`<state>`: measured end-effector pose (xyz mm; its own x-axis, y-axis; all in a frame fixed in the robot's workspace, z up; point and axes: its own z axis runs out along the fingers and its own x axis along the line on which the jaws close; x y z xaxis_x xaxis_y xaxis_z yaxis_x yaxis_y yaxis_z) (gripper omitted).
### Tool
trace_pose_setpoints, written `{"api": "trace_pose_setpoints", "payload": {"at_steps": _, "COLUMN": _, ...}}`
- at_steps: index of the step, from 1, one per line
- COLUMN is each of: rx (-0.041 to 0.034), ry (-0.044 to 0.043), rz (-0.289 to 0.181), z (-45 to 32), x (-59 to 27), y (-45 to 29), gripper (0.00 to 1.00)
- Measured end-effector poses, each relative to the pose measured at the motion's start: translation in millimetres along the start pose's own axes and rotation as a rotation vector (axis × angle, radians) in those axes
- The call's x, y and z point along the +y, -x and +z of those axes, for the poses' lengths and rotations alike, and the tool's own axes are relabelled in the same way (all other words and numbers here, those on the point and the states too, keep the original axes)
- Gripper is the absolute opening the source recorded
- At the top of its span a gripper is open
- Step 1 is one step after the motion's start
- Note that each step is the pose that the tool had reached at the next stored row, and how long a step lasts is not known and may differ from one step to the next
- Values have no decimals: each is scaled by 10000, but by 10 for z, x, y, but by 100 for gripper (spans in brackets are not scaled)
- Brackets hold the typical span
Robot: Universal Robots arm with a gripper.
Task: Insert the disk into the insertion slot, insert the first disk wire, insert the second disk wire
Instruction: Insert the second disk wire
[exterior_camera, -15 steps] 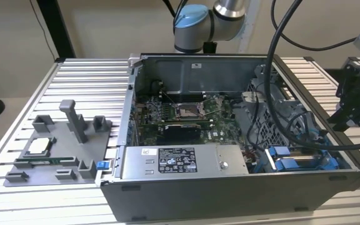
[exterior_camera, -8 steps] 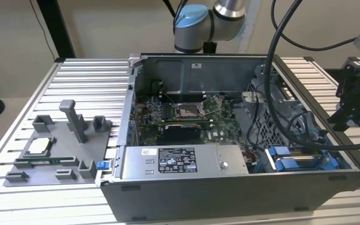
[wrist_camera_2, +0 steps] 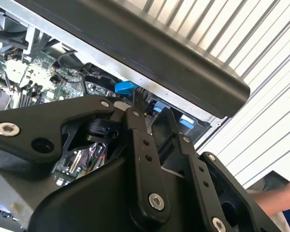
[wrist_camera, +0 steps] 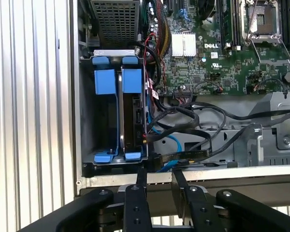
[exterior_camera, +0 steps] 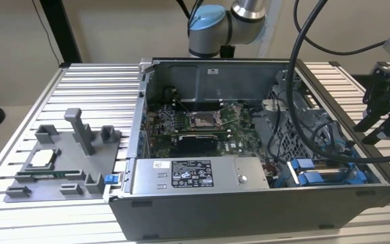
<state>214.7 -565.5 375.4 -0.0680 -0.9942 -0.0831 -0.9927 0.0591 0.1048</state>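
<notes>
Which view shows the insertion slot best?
The first wrist view: it looks straight into the insertion slot, with its blue tabs plain. The exterior view shows it aslant at the exterior view's right, behind cables. The second wrist view catches blue tabs beyond the hand.

beige wall (exterior_camera: pixel 114 30), ribbed metal table (exterior_camera: pixel 87 86)

Open grey case (exterior_camera: pixel 249 213) sits on a slatted metal table (exterior_camera: pixel 93 81), with the motherboard (exterior_camera: pixel 239 145) and its CPU socket (exterior_camera: pixel 202 120) in plain sight. A grey box (exterior_camera: pixel 195 175) with a sticker lies along the near wall. Black cables (exterior_camera: pixel 310 132) hang in from above. Off to the exterior view's left there's a grey holder (exterior_camera: pixel 79 132) carrying a chip (exterior_camera: pixel 42 158) and a RAM stick (exterior_camera: pixel 46 175). The first wrist view catches a mesh cage (wrist_camera: pixel 117 19).
</notes>
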Motion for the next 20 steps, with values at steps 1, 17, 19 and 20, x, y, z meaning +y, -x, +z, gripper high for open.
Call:
{"api": "trace_pose_setpoints", "payload": {"at_steps": 1, "rx": 0, "ry": 0, "rz": 0, "z": 0, "x": 0, "y": 0, "gripper": 100}}
{"api": "trace_pose_setpoints", "payload": {"at_steps": 17, "rx": 41, "ry": 332, "rz": 29, "z": 69, "x": -8, "y": -7, "gripper": 100}}
{"api": "trace_pose_setpoints", "payload": {"at_steps": 19, "rx": 46, "ry": 400, "rz": 35, "z": 81, "x": -12, "y": -11, "gripper": 100}}
{"api": "trace_pose_setpoints", "payload": {"at_steps": 20, "rx": 48, "ry": 422, "rz": 38, "z": 89, "x": -14, "y": -14, "gripper": 100}}
